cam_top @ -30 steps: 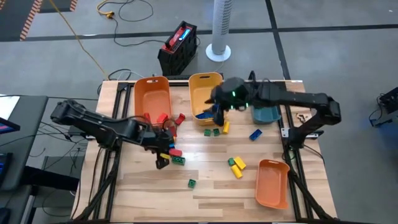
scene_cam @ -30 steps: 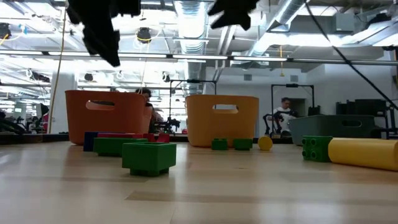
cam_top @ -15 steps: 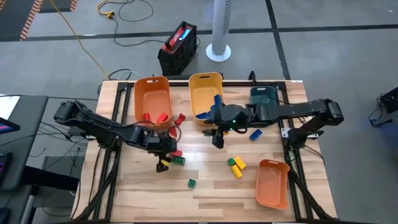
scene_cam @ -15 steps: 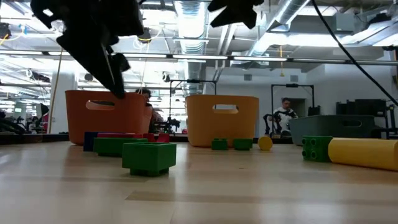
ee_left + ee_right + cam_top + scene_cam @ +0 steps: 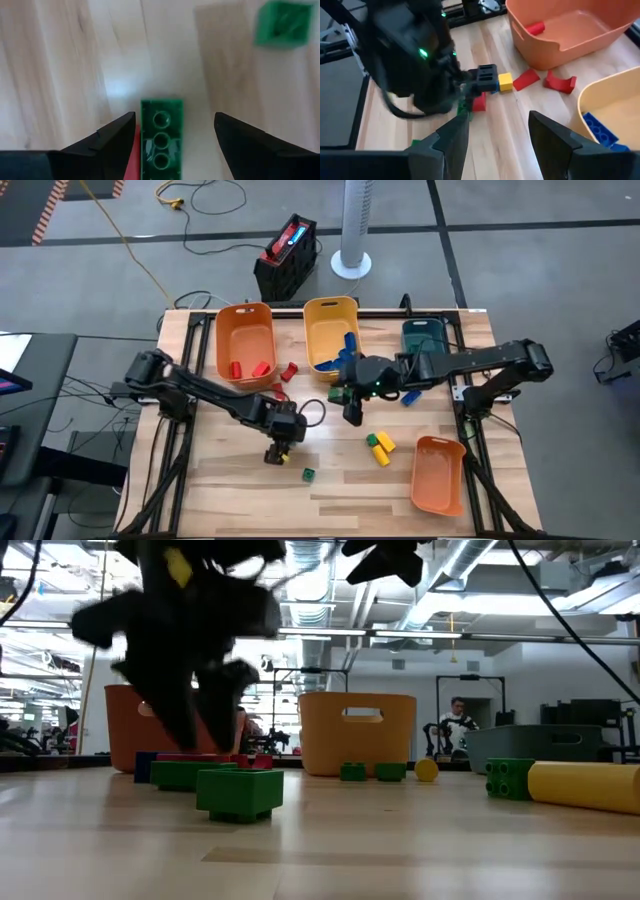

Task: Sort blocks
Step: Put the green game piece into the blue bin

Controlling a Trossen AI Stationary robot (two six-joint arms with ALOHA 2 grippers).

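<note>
My left gripper (image 5: 274, 454) hangs open over the table's middle. In the left wrist view its fingers (image 5: 172, 117) stand on either side of a long green block (image 5: 161, 145) lying flat, without touching it. A red block (image 5: 134, 150) lies against that green one, and a small green block (image 5: 284, 27) (image 5: 308, 474) lies a little farther on. My right gripper (image 5: 352, 416) (image 5: 497, 122) is open above the table, near the yellow bin. Yellow and green blocks (image 5: 379, 447) and a blue one (image 5: 410, 395) lie to the right.
At the far edge stand an orange bin (image 5: 245, 340) holding red blocks, a yellow bin (image 5: 330, 330) holding blue blocks, and a teal bin (image 5: 425, 335). A second orange bin (image 5: 438, 472) sits near the right corner. Red pieces (image 5: 547, 80) lie beside the far orange bin.
My left arm has reached farther right and toward the near edge, and its gripper has come down over the green block. My right gripper has drawn back from the yellow bin toward the table's middle.
</note>
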